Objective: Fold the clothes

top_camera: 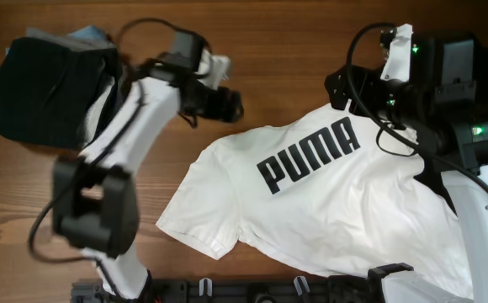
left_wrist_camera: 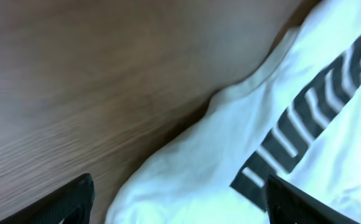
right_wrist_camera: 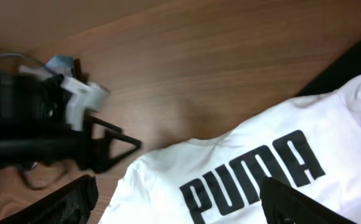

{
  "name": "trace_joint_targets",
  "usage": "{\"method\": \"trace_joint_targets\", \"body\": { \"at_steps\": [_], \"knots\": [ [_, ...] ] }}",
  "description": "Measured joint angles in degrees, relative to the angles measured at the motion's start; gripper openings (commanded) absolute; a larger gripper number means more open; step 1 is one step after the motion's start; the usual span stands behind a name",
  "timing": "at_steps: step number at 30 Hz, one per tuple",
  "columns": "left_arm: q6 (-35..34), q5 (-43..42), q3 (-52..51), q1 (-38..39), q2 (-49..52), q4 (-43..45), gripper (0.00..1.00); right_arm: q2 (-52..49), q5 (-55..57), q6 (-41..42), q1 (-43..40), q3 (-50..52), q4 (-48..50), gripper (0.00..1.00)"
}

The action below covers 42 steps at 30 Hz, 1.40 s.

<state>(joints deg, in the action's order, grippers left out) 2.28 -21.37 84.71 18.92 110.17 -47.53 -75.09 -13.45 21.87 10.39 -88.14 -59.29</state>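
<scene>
Spreading step, by judgement, with no fold yet visible on white T-shirt [top_camera: 328,194], laid front-up and slanted from centre to lower right of overhead frame, PUMA lettering [top_camera: 307,156] readable, one sleeve [top_camera: 195,220] reaching toward bottom centre, cloth rumpled along right side and partly hidden under right arm [top_camera: 480,219]. Black garment [top_camera: 42,84] folded on stack of clothes in upper left corner, well apart from shirt. Left gripper [left_wrist_camera: 182,202] with fingers [left_wrist_camera: 75,199] wide apart and nothing between them, near upper left edge of shirt; in own view only bare wood of table [top_camera: 294,34] and shirt shoulder below. Right gripper [right_wrist_camera: 182,200] also spread wide, holding nothing, over upper right part of shirt. Next, probably: to lower both pincers onto shirt edges, to pinch shoulder or sleeve cleanly, to pull cloth flat before first fold; to take care not to drag whole shirt
</scene>
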Motion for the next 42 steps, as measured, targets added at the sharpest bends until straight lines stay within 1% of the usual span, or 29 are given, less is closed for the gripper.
{"method": "trace_joint_targets", "body": {
  "at_steps": [3,7,8,10,11,12,13,14,16,18,20,22,24,25,26,27,28,29,30,31,33,35,36,37,39,42],
  "knots": [
    [6.9,0.7,0.0,4.1,4.2,2.0,0.82,0.0,0.0,0.0,0.0,0.0,-0.1,0.91],
    [13.7,1.3,0.0,8.1,7.4,2.9,0.76,0.0,0.0,0.0,0.0,0.0,-1.0,0.91],
    [14.8,1.5,0.0,8.8,8.1,3.0,0.73,0.0,0.0,0.0,0.0,0.0,-1.2,0.91],
    [16.5,2.7,0.0,9.9,9.9,4.2,0.63,0.0,0.0,0.0,0.0,0.0,-1.6,0.91],
    [17.0,3.0,0.0,10.1,10.7,4.5,0.49,0.0,0.0,0.0,0.0,0.0,-1.8,0.91],
    [17.6,3.5,0.1,10.2,11.3,5.2,0.32,0.0,0.0,0.0,0.0,0.0,-2.1,0.91],
    [17.9,3.7,0.1,10.2,11.4,5.4,0.1,0.0,0.0,0.0,0.0,0.0,-2.2,0.91],
    [17.9,3.9,0.1,10.2,11.6,5.6,0.04,0.0,0.0,0.0,0.0,0.0,-2.4,0.91],
    [17.1,4.2,0.1,10.2,11.7,5.6,0.04,0.0,0.1,-0.1,0.0,0.0,-2.4,0.91],
    [14.1,5.9,0.2,10.0,11.7,5.4,0.04,0.0,0.7,-0.2,0.0,0.0,-2.7,0.91],
    [10.1,9.3,1.2,8.8,11.7,4.2,0.04,0.0,1.8,-0.3,0.0,0.0,-3.4,0.91],
    [6.0,14.7,4.2,4.4,11.3,2.6,0.08,0.0,3.1,-0.3,0.0,0.0,-4.3,0.91],
    [4.3,18.9,6.5,-1.6,10.1,1.9,0.18,0.0,3.5,-0.3,0.0,0.0,-5.1,0.91],
    [3.5,19.9,7.4,-5.8,9.1,1.2,0.26,0.0,3.9,-0.3,0.0,0.0,-5.3,0.91],
    [3.1,20.0,7.8,-10.0,7.9,0.5,0.39,0.0,4.5,-0.3,0.0,0.0,-5.4,0.91],
    [3.4,19.3,8.0,-12.9,7.1,-0.3,0.45,0.0,4.7,-0.3,0.0,0.0,-5.4,0.91],
    [3.5,16.8,8.0,-15.7,6.4,-1.1,0.53,0.0,5.0,-0.3,0.0,0.0,-5.4,0.91],
    [4.1,13.8,8.0,-16.9,6.2,-1.4,0.58,-0.1,5.1,-0.3,0.0,0.0,-5.4,0.91],
    [5.4,9.1,8.0,-17.4,6.2,-1.3,0.62,-0.3,5.2,-0.3,0.0,0.0,-5.4,0.91],
    [6.9,4.7,8.0,-16.9,6.2,-1.2,0.64,-0.7,5.2,-0.3,0.0,0.0,-5.4,0.91],
    [9.4,-1.6,8.0,-14.4,6.2,0.3,0.7,-1.6,5.2,-0.3,0.0,0.0,-5.4,0.91],
    [12.2,-5.0,8.0,-10.5,6.2,2.1,0.75,-2.6,5.5,-0.3,0.0,0.0,-5.4,0.91],
    [13.6,-6.1,8.0,-7.5,6.2,3.8,0.76,-2.9,5.6,-0.3,0.0,0.0,-5.4,0.91],
    [15.3,-6.6,8.0,-3.8,6.3,5.6,0.77,-3.4,5.6,-0.3,0.0,0.0,-5.4,0.91],
    [16.5,-5.1,8.1,1.4,7.3,9.5,0.79,-3.5,5.7,-0.3,0.0,0.0,-5.4,0.91],
    [17.6,-2.9,8.2,7.3,12.1,14.6,0.77,-3.5,5.8,-0.3,0.0,0.0,-5.5,0.92]
  ]
}}
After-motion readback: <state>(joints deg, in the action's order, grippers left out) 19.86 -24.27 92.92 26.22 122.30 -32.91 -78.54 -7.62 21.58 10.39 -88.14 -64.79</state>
